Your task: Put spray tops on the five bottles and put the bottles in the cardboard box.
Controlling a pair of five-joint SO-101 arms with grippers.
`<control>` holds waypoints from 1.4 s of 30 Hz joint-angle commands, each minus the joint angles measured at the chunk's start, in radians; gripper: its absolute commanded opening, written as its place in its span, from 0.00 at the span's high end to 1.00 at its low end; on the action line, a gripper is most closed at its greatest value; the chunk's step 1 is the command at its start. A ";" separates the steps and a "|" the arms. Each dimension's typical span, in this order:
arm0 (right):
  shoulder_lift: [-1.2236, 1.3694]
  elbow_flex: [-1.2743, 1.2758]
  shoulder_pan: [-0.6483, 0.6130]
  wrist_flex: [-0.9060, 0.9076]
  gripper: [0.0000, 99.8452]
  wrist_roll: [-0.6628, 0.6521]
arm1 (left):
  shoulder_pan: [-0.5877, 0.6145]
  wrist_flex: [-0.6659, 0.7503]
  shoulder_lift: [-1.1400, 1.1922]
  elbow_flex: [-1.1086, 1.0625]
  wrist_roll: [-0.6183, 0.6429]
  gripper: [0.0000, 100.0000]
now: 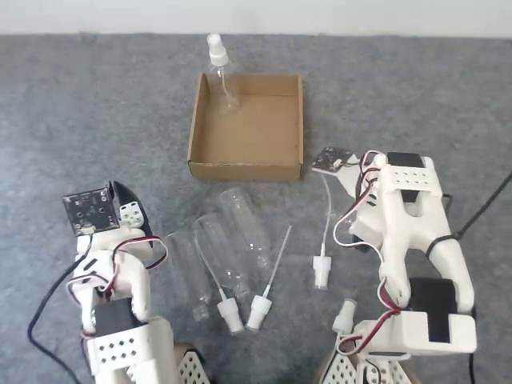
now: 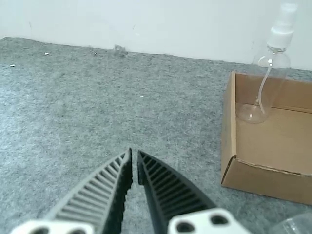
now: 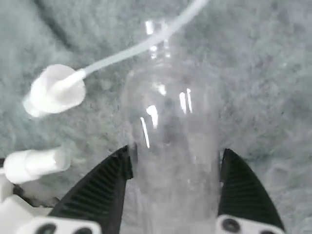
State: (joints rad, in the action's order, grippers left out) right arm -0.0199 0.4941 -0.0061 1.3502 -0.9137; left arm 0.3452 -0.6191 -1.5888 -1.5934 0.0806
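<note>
So the right gripper (image 3: pixel 175 151) is straddling a clear bottle (image 3: pixel 170 112) lying on the carpet (image 3: pixel 273 73), with a loose spray top (image 3: pixel 53 90) sitting just beside it. Meanwhile the left gripper (image 2: pixel 135 155) is hanging empty, jaws nearly together. One capped bottle (image 1: pixel 218 68) is standing in the cardboard box (image 1: pixel 244 170). I'm guessing the next move is getting this one upright for capping.
</note>
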 commanded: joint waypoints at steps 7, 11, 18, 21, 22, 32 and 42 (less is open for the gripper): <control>-0.070 -0.012 -0.085 0.016 0.76 0.063 | -0.002 0.037 -0.015 0.005 -0.006 0.99; -0.061 -0.014 -0.130 0.001 0.76 0.063 | -0.002 0.035 -0.015 0.005 -0.006 0.99; -0.045 -0.006 -0.122 -0.051 0.76 0.063 | -0.002 0.035 -0.015 0.005 -0.006 0.99; 0.002 -0.009 -0.120 -0.056 0.76 0.063 | -0.002 0.035 -0.015 0.005 -0.006 0.99; 0.022 -0.012 -0.120 -0.056 0.76 0.063 | -0.002 0.035 -0.015 0.005 -0.006 0.99; 0.087 -0.035 -0.119 -0.056 0.85 0.063 | -0.002 0.035 -0.015 0.005 -0.006 0.99; -0.024 -0.052 -0.074 -0.021 0.92 0.063 | -0.002 0.035 -0.015 0.005 -0.006 0.99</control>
State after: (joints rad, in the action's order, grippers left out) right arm 0.0614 0.4941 -0.1120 1.3027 -0.8600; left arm 0.3452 -0.6191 -1.5888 -1.5934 0.0806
